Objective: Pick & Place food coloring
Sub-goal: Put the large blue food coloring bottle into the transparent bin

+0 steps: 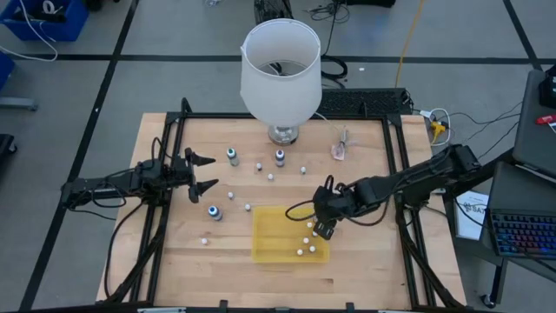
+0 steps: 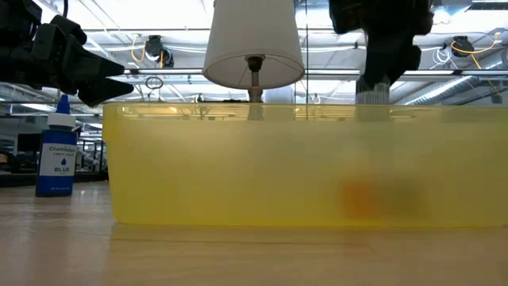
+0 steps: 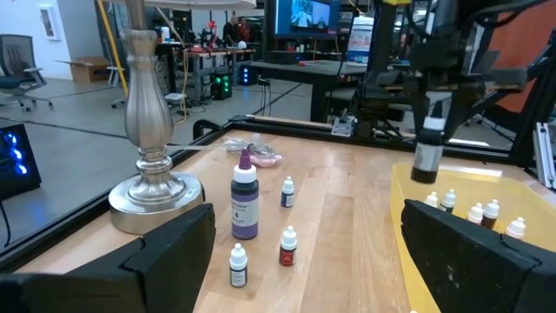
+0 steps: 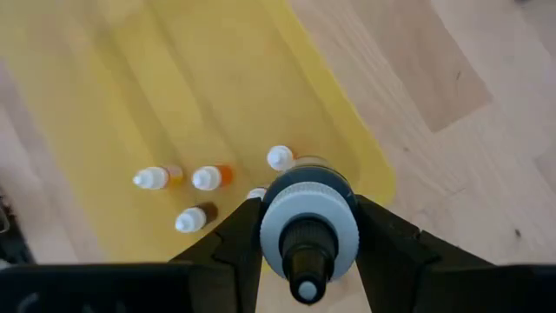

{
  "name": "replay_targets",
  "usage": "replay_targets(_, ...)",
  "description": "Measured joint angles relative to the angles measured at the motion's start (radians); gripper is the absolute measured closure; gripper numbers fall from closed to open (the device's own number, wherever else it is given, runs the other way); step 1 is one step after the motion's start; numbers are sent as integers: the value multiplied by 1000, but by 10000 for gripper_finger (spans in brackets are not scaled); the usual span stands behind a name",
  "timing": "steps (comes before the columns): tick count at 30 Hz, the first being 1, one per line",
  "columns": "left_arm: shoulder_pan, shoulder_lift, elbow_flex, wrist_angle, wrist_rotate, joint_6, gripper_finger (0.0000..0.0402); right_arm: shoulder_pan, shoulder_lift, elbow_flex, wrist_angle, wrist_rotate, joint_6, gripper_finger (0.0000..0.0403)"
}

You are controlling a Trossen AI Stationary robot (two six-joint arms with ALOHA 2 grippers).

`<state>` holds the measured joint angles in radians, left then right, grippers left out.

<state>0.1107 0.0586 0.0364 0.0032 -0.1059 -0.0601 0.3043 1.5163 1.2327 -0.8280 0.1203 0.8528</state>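
Right pincer [image 4: 308,239] grips a bottle [image 4: 308,228] above small bottles [image 4: 187,187] in the yellow tray [image 4: 113,78].

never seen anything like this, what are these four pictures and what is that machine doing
Two robot arms work at a wooden table. One picture looks straight down, one looks level from the tabletop, and two come from cameras on the arms' wrists. A lamp stands at the back, with small food coloring bottles scattered in front of it. The right gripper holds a bottle over a yellow tray that already has several small bottles in it. The left gripper waits open at the table's left side.
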Motion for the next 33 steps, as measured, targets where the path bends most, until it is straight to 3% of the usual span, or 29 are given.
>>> replay_targets(20,0,0,0,0,0,0,36,-22,91,1,11,-21,-49,267)
replay_targets(31,0,0,0,0,0,0,36,-55,170,2,19,-97,-67,267)
replay_targets(33,0,0,0,0,0,0,36,-62,165,1,15,-98,-54,251)
